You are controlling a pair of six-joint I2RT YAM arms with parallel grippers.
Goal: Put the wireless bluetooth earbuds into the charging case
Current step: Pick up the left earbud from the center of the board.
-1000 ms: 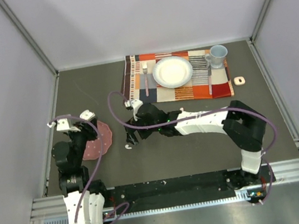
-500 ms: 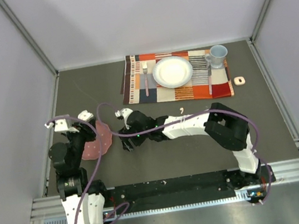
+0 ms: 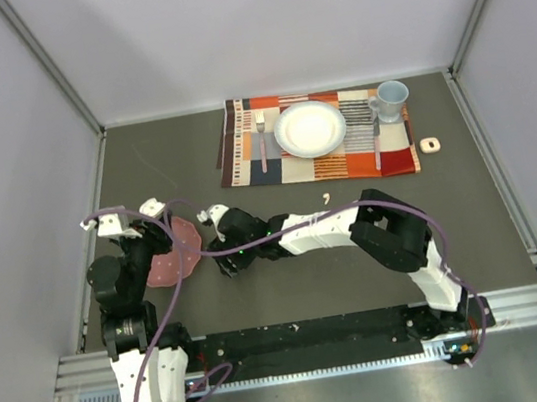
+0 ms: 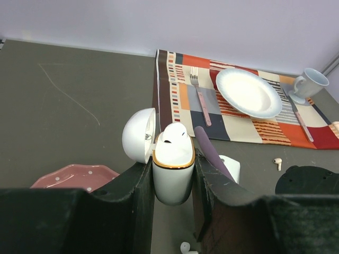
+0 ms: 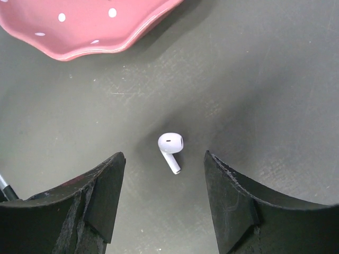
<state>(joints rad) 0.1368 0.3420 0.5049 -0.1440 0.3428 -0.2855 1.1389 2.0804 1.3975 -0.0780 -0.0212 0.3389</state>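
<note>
1 earbud [image 5: 170, 143] | centred btwn open right pincer [image 5: 163, 155] jaws; no contact

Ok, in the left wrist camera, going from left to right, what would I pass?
pink dish → charging case → fork → white plate → mug
</note>
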